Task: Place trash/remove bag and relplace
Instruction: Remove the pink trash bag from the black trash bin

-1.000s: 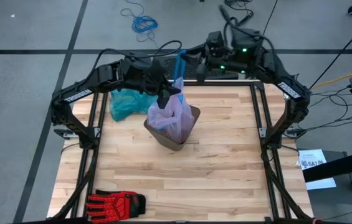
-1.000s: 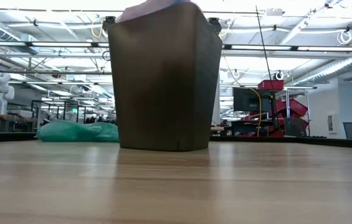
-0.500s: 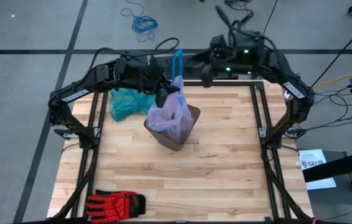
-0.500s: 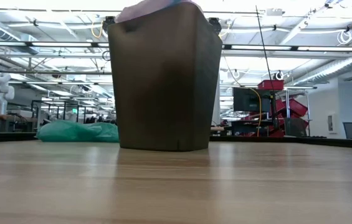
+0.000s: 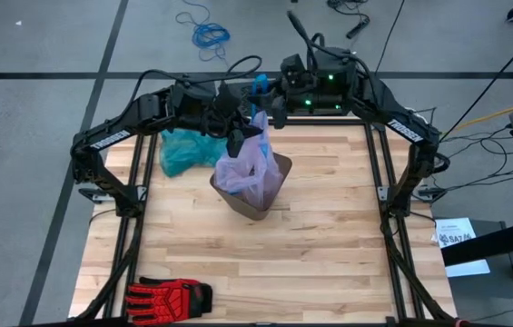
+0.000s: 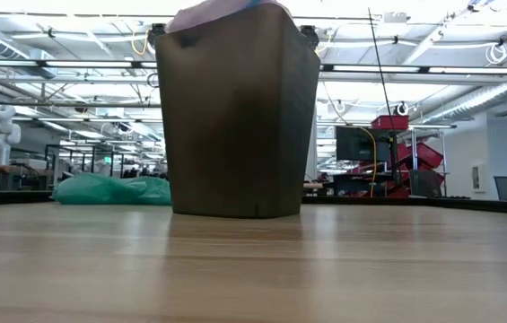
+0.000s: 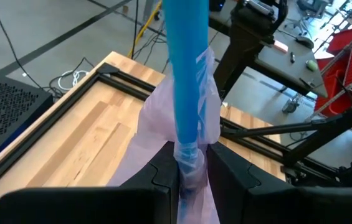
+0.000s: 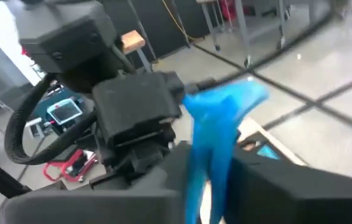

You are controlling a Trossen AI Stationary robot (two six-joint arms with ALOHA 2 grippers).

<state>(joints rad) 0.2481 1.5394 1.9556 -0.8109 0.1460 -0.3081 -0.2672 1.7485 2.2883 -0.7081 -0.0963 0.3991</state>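
Change since half a second ago: the right gripper (image 5: 270, 98) has shifted toward the left arm and now sits just beyond the bin (image 5: 254, 191), beside the raised blue drawstring (image 5: 260, 87); the bin, the bag and the left gripper are unmoved.

Bag (image 5: 249, 163): pale pink-lavender liner, gathered at its neck, lower part still inside the bin, upper part standing above the rim.

Left gripper (image 7: 191, 171): above the bin, fingers (image 7: 163, 165) clamped on the bag's neck where the drawstring emerges.

Right gripper: fingers closed on the drawstring in its wrist view (image 8: 216, 137).

Teal-green bag (image 5: 185, 150): crumpled on the table beside the bin, on the left arm's side.

Red glove (image 5: 170, 295): well apart from the bin, at the table's near edge.

Table (image 5: 329, 245): light wood planks, black frame.

Room: grey floor beyond the bin with a blue cable coil (image 5: 209, 34); workshop benches and ceiling lights behind the bin in the low view.
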